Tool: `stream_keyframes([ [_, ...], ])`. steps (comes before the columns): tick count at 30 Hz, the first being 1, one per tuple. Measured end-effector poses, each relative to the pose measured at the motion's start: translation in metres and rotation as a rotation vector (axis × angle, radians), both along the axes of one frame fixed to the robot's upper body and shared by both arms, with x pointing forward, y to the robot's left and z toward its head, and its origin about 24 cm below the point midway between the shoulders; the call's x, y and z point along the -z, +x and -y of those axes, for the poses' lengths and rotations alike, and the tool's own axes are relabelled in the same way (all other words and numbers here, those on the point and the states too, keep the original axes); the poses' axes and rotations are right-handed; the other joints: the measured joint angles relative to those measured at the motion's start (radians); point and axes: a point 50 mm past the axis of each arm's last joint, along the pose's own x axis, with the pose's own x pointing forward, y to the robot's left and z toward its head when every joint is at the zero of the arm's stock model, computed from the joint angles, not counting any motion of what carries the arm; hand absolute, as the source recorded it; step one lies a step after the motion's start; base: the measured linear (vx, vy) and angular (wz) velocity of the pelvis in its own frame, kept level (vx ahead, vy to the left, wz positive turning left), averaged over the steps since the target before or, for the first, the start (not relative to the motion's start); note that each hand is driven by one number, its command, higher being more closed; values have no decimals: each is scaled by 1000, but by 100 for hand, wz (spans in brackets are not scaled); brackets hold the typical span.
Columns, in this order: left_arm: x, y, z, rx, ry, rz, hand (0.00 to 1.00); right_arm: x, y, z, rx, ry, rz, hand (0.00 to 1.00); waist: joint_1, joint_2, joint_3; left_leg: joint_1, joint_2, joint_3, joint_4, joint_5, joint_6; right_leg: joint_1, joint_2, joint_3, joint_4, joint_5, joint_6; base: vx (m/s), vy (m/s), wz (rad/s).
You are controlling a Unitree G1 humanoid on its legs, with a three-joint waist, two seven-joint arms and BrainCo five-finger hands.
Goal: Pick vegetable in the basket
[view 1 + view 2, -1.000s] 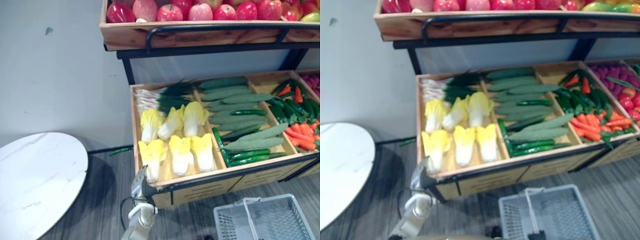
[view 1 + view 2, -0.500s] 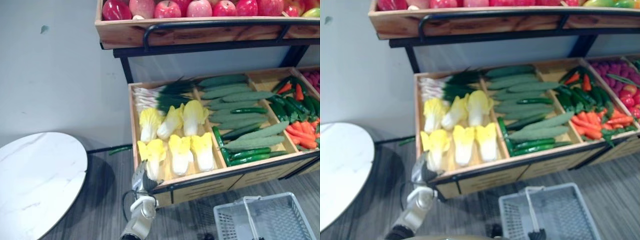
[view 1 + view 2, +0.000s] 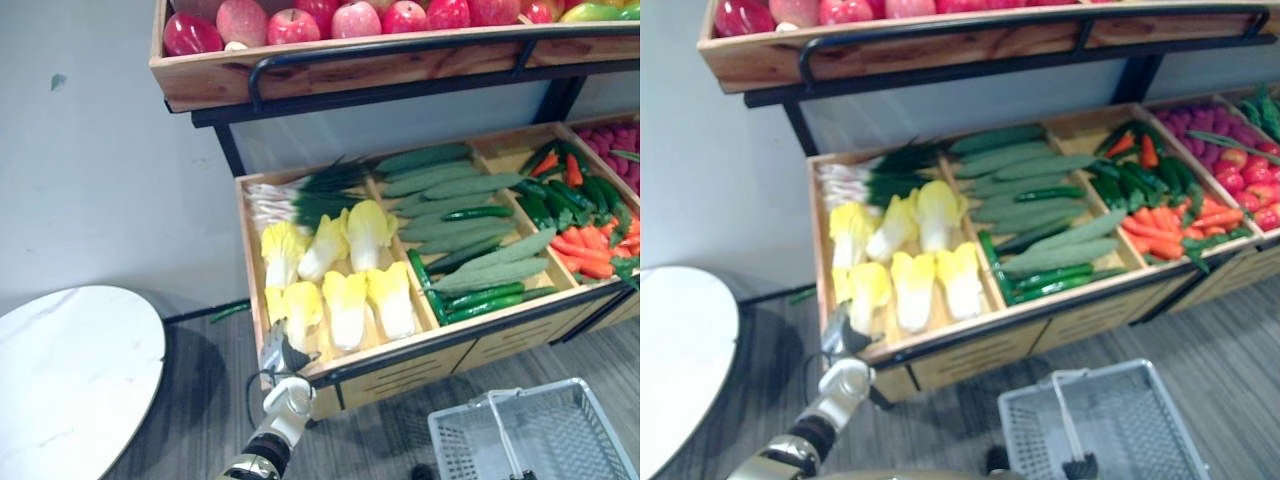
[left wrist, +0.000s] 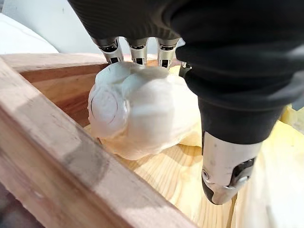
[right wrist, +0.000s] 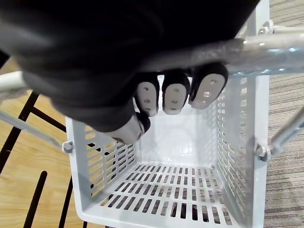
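The basket handle [image 5: 266, 50] is clasped by the curled right hand [image 5: 175, 99]. A cabbage [image 4: 137, 109] in the crate [image 4: 57, 161] is covered by the left hand [image 4: 223, 156], fingers seemingly straight.

Bright, soft light falls on the crate [image 3: 420, 365]. The white table [image 3: 70, 380] shines, and a dark shadow lies on the floor [image 3: 195, 395] beside it. Up close, the cabbage [image 4: 137, 109] looks pale and bright.
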Motion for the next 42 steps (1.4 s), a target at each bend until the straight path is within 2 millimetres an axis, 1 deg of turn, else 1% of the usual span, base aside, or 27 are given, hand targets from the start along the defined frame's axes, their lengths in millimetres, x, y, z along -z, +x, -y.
stream_keyframes([
  [5, 3, -2, 0, 1, -7, -8, 0, 0, 0, -2, -14, 1, -4, 100, 2, 0, 1, 16, -1, 10, 5, -5, 4, 8, 0, 8, 0, 3, -6, 68, 11, -5],
  [13, 4, -3, -3, 6, -2, -16, 0, 1, 0, -4, -29, -2, -8, 100, 4, 1, 12, 30, -2, 17, 6, -16, 1, 23, -1, 10, 0, -2, -3, 12, 6, -2],
  [25, 6, -3, -10, -75, -48, -24, 0, 1, 4, -4, -30, -7, -4, 100, 3, 8, 29, 33, 3, 25, 8, -23, -5, 25, 4, 20, 0, -10, -3, 3, -1, -1],
  [26, 6, -3, -11, -83, -51, -23, 100, 1, 4, -4, -31, -7, -3, 100, 3, 8, 30, 34, 5, 27, 8, -24, -5, 25, 6, 22, 0, -10, -4, 6, -4, -5],
  [30, 5, -3, -16, -130, -70, -17, 100, 1, 6, -5, -56, -7, -3, 100, 4, 11, 38, 46, 11, 44, 12, -27, -5, 27, 13, 37, 0, -10, -4, 9, -6, -12],
  [33, 5, -2, -19, -156, -80, -13, 100, 1, 6, -5, -77, 6, -10, 100, 2, 13, 47, 50, 18, 46, 26, -42, -6, 38, 17, 37, 0, -16, -6, 2, -4, -4],
  [42, 4, -1, -17, -163, -101, -1, 100, 1, 6, -4, -94, 14, -13, 100, 3, 16, 51, 49, 19, 45, 26, -44, -2, 38, 19, 34, 0, -22, -6, 18, 3, 1],
])
